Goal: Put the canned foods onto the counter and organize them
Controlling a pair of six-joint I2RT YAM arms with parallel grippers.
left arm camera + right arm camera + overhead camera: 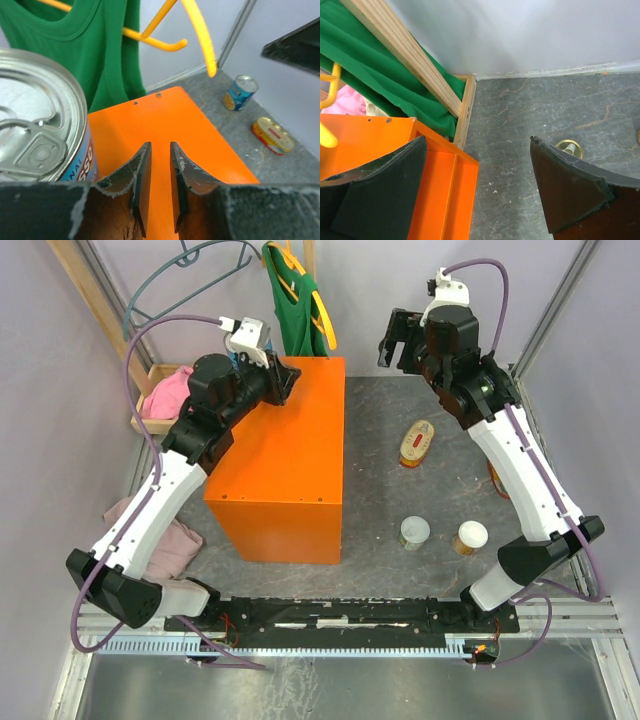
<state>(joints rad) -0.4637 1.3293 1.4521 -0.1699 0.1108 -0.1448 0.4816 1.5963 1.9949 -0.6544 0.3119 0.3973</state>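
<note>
The counter point(285, 465) is the big orange box on the left half of the floor. My left gripper point(292, 378) hovers over its far edge, shut with nothing between its fingers point(142, 170). A tall blue-labelled can point(35, 130) with a silver top stands upright on the counter point(165, 120), just left of that gripper. My right gripper point(396, 340) hangs open and empty point(477, 138) above the floor behind the counter's right corner point(440, 190). On the floor are another blue can point(240, 92), an oval yellow-red tin point(416, 443) and two white-lidded cans point(414, 532) point(471, 536).
A green shirt on a yellow hanger point(295, 300) hangs behind the counter. A wooden tray with pink clothes point(165, 395) sits at the far left, and more pink cloth point(170, 540) lies by the left arm. A reddish tin point(497, 480) peeks out beside the right arm.
</note>
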